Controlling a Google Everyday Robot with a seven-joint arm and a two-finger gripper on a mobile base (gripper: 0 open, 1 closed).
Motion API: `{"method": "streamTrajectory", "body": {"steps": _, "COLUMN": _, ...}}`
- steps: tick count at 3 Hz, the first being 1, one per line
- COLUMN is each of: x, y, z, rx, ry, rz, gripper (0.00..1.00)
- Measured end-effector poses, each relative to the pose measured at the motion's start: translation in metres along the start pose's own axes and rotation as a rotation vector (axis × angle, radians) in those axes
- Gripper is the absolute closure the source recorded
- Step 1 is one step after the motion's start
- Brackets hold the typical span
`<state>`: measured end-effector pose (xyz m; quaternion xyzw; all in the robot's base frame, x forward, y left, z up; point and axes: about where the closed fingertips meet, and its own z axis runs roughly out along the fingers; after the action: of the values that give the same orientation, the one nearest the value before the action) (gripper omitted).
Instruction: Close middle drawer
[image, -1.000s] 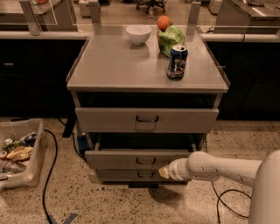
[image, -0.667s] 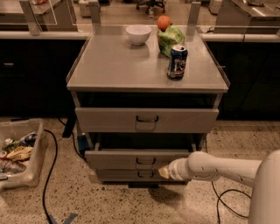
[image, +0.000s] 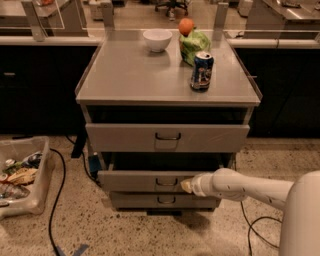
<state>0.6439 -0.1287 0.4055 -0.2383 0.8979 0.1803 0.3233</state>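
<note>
Middle drawer (image: 135, 181): second of three in the grey cabinet, pulled part-way out, front proud of the lowest drawer (image: 135, 200) beneath, dark gap above it under the top drawer (image: 125, 137).
Pincer (image: 185, 186): low at the right part of the middle drawer's front, just right of the small bar handle (image: 166, 182), touching or very nearly so; pressed together.
Arm (image: 245, 189): white, reached in from the right, near floor level.
Likely feel: sheet metal, stiff and flat-fronted; probably carried on slides, so judged to want a steady push rather than force; contents hidden, weight unknown.
Where to take hold: no grasp judged necessary; flat front beside the handle looked firm enough to press; nearer the centre judged better, against skewing on the slides.
Slip risk: smooth front, some chance of skidding sideways under a slanted push.
Tabletop (image: 125, 75): carried a white bowl (image: 157, 40), an orange (image: 186, 26), a green bag (image: 194, 46) and a can (image: 201, 71); worth avoiding a hard slam, for fear of rattling the can.
</note>
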Motion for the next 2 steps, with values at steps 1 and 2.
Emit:
{"method": "streamTrajectory", "body": {"steps": 1, "x": 0.000, "y": 0.000, "z": 0.000, "rx": 0.000, "ry": 0.000, "rz": 0.000, "gripper": 1.00}}
{"method": "streamTrajectory", "body": {"steps": 2, "x": -0.033, "y": -0.027, "z": 0.009, "rx": 0.046, "ry": -0.047, "rz": -0.019, "gripper": 1.00}}
